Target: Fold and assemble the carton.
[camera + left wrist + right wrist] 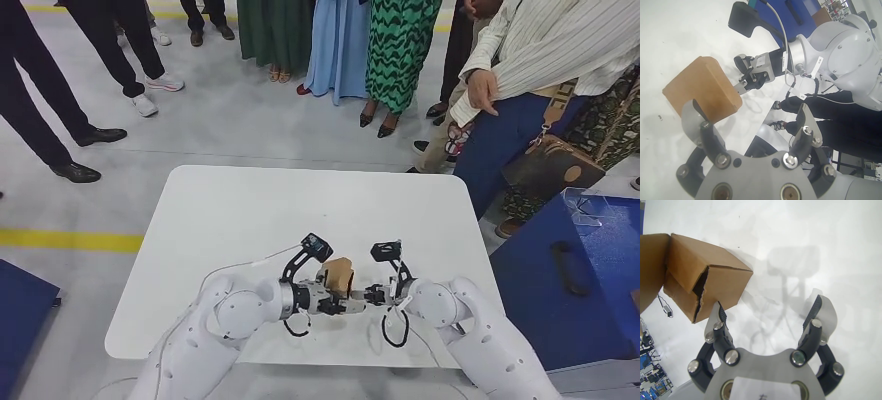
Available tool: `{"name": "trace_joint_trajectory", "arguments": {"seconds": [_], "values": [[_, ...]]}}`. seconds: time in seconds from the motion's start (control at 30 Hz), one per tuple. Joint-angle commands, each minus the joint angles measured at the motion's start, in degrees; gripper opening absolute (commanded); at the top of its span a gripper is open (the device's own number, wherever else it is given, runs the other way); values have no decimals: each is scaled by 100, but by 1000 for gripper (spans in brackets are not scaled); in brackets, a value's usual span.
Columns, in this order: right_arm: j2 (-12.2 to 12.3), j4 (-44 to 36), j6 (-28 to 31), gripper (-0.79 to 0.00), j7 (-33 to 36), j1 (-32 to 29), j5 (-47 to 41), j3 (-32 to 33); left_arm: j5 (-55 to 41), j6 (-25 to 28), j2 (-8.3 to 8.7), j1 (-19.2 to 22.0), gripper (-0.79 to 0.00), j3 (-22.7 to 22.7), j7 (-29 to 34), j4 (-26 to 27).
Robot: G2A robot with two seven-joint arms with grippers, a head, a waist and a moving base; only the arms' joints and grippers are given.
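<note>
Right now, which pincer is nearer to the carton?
Left, but only slightly. The left pincer is open, with one finger lying across a face of the carton. The right pincer is open too, with one fingertip just at the carton's corner.

We see a white table (pixel 250 210) standing on a pale grey floor (pixel 230 110). Left of the table, a yellow stripe (pixel 70 240) runs across the floor, and a blue panel (pixel 20 300) lies near it. Right of the table stands a dark blue bench (pixel 545 300) with a black handle (pixel 570 268) on it.
</note>
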State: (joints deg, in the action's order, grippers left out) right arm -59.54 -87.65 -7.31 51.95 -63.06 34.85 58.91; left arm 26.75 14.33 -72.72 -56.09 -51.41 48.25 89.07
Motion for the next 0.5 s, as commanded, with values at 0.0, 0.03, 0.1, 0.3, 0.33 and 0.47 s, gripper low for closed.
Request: {"name": "trace_joint_trajectory", "arguments": {"seconds": [0.0, 0.03, 0.1, 0.3, 0.33, 0.47], "values": [[-2, -3, 12, 0, 8, -16, -22, 22, 28, -17, -11, 72, 0, 22, -19, -14], [-4, -6, 20, 0, 16, -20, -20, 20, 27, -22, -17, 111, 0, 30, -14, -25], [-13, -18, 17, 0, 13, -26, -23, 5, -13, -35, -34, 225, 0, 49, 18, -101], [-25, -28, -6, 0, -145, -12, -122, 135, -140, -22, -132, 605, 0, 265, 71, -547], [-17, -37, -38, 0, -229, -24, -187, 241, -151, -24, -148, 652, 0, 297, 54, -599], [37, -226, 14, 0, -510, -198, -642, 776, -243, 1, -190, 774, 0, 380, 83, -755]]}}
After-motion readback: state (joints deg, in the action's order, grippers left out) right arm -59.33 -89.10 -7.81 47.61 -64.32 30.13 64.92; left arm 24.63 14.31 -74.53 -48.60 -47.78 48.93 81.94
